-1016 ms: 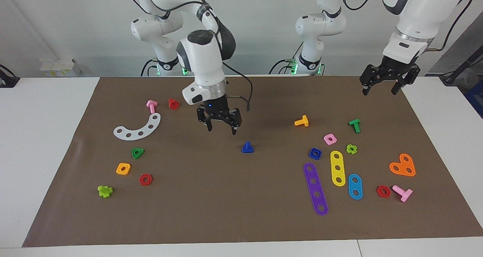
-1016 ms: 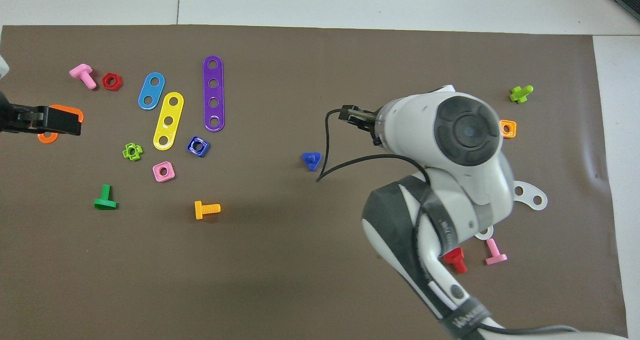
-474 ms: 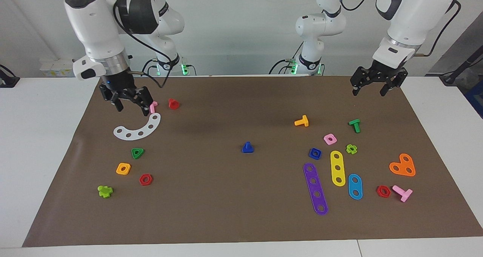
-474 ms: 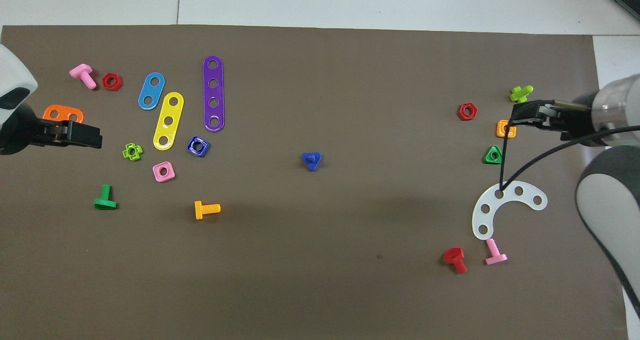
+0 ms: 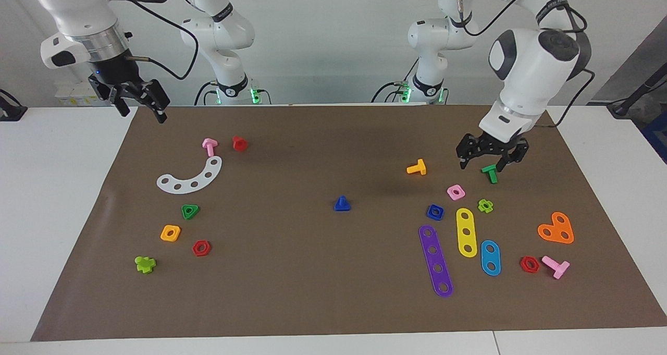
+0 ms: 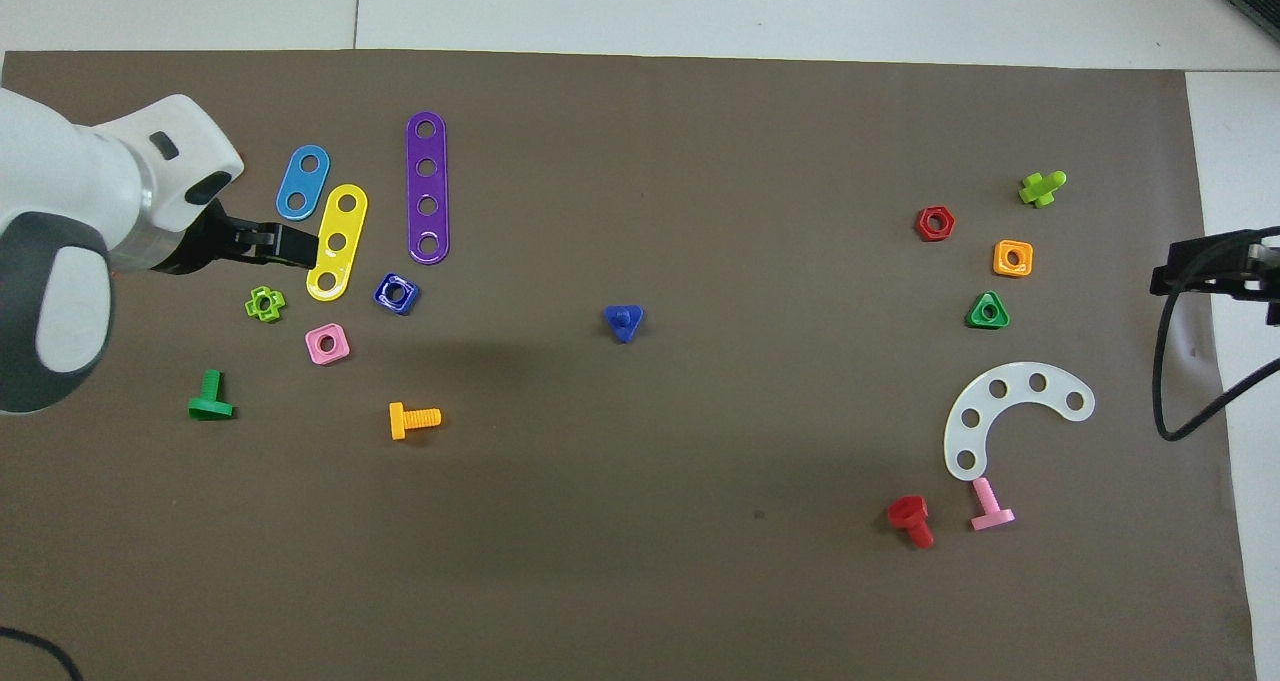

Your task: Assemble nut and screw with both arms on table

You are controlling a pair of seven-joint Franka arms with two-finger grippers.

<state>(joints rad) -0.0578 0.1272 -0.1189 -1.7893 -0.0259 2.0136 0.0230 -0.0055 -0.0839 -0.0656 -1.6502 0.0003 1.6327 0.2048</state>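
Left gripper at middle right of the facing view, fingers spread, pointing down, right gripper raised at upper left, fingers spread, empty

Brown mat on white table

Blue square nut flat beside purple strip, blue screw head-down mid-mat

A robotics lab, probably: two white arms are mounted at a white table covered by a brown mat, with scattered bright plastic toy parts, trailing cables, bare pale walls.
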